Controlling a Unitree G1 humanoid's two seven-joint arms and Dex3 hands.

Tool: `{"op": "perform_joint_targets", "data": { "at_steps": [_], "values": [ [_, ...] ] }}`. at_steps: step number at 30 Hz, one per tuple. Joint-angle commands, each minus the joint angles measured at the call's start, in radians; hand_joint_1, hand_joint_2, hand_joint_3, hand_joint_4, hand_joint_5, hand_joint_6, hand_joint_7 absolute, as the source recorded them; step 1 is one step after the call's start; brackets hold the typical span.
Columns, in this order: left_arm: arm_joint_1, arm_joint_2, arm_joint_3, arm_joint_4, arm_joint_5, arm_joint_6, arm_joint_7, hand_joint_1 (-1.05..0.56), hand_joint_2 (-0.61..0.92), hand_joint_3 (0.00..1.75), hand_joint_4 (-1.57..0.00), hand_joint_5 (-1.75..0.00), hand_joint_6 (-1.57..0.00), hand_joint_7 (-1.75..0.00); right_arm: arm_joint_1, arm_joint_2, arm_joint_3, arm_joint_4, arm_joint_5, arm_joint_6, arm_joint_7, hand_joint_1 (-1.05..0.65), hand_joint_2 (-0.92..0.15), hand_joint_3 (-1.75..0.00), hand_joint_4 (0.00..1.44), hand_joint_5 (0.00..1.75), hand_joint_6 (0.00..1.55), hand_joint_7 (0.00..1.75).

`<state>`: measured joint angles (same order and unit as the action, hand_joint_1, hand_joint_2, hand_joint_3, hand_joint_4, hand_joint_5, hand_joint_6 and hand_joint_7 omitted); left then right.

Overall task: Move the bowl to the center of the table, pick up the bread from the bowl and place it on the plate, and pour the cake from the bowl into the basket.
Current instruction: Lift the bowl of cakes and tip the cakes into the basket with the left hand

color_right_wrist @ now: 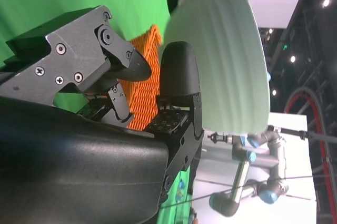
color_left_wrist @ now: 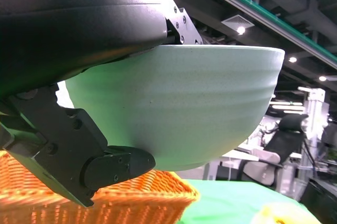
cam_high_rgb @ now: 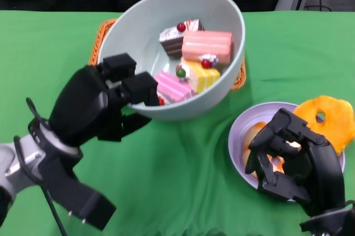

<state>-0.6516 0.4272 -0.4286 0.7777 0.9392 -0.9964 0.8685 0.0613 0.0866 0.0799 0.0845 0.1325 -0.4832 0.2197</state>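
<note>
the left hand [cam_high_rgb: 105, 105], at the lower left of the frame, grips the rim of the bowl [cam_high_rgb: 133, 36] and holds it up over the basket [cam_high_rgb: 100, 39] at the upper middle. cake pieces [cam_high_rgb: 194, 58] lie inside the bowl. at the lower right, the right hand [cam_high_rgb: 288, 161] hangs over the plate [cam_high_rgb: 238, 136], fingers curled in; whether they hold anything cannot be told. bread [cam_high_rgb: 330, 119] rests on the plate's far edge, above the green worktop [cam_high_rgb: 177, 180].

Our left hand [cam_high_rgb: 105, 103] reaches up from the lower left on its silver forearm and grips the bowl [cam_high_rgb: 144, 30] at its near rim, fingers [cam_high_rgb: 138, 89] hooked over the edge and the rest pressed against the outer wall. Our right hand [cam_high_rgb: 291, 161] sits at the lower right, fingers curled inward; we cannot tell whether it holds anything.
</note>
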Motion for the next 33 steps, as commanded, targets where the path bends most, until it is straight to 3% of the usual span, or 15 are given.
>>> {"op": "perform_joint_targets", "data": {
  "at_steps": [1, 3, 6, 9, 15, 23, 27, 33],
  "values": [
    [-0.060, -0.011, 0.015, 0.044, -0.025, 0.006, 0.024, -0.02, 0.54, 0.94, -0.70, -1.75, -0.60, -1.58, 0.009, -0.006, 0.000, 0.007, 0.013, -0.009, 0.011, 0.04, -0.64, -1.03, 0.79, 1.67, 0.65, 1.44],
    [-0.088, -0.025, 0.016, 0.079, -0.036, 0.007, 0.017, -0.03, 0.56, 0.93, -0.70, -1.75, -0.62, -1.55, 0.011, -0.005, 0.002, 0.009, 0.006, -0.011, 0.008, 0.04, -0.64, -1.03, 0.80, 1.66, 0.66, 1.43],
    [-0.124, -0.045, 0.018, 0.127, -0.062, 0.003, -0.011, -0.06, 0.55, 0.98, -0.73, -1.64, -0.73, -1.34, 0.011, -0.004, 0.006, 0.019, -0.017, -0.027, -0.002, 0.03, -0.63, -1.05, 0.80, 1.66, 0.67, 1.43],
    [-0.153, -0.071, 0.020, 0.168, -0.105, -0.001, -0.052, -0.06, 0.56, 1.00, -0.74, -1.62, -0.77, -1.28, 0.012, 0.000, 0.012, 0.022, -0.013, -0.022, -0.002, 0.03, -0.60, -1.11, 0.79, 1.67, 0.67, 1.44],
    [-0.216, -0.129, 0.032, 0.254, -0.189, -0.007, -0.135, -0.06, 0.64, 0.97, -0.75, -1.55, -0.76, -1.31, 0.009, 0.000, 0.016, 0.045, -0.020, -0.036, 0.000, 0.00, -0.57, -1.15, 0.78, 1.69, 0.65, 1.46],
    [-0.297, -0.202, 0.061, 0.332, -0.290, 0.031, -0.302, -0.06, 0.72, 0.81, -0.68, -1.68, -0.75, -1.29, 0.001, -0.001, 0.017, 0.069, -0.030, -0.045, -0.003, 0.00, -0.56, -1.14, 0.77, 1.68, 0.64, 1.46],
    [-0.332, -0.231, 0.056, 0.365, -0.293, 0.057, -0.318, -0.07, 0.73, 0.80, -0.66, -1.73, -0.69, -1.44, 0.000, 0.001, 0.016, 0.070, -0.024, -0.042, -0.002, 0.01, -0.56, -1.14, 0.77, 1.67, 0.65, 1.45],
    [-0.382, -0.285, 0.057, 0.420, -0.301, 0.117, -0.338, -0.06, 0.72, 0.82, -0.72, -1.67, -0.75, -1.35, -0.007, -0.007, 0.012, 0.086, -0.018, -0.053, 0.010, 0.01, -0.57, -1.14, 0.77, 1.67, 0.64, 1.46]
  ]
}}
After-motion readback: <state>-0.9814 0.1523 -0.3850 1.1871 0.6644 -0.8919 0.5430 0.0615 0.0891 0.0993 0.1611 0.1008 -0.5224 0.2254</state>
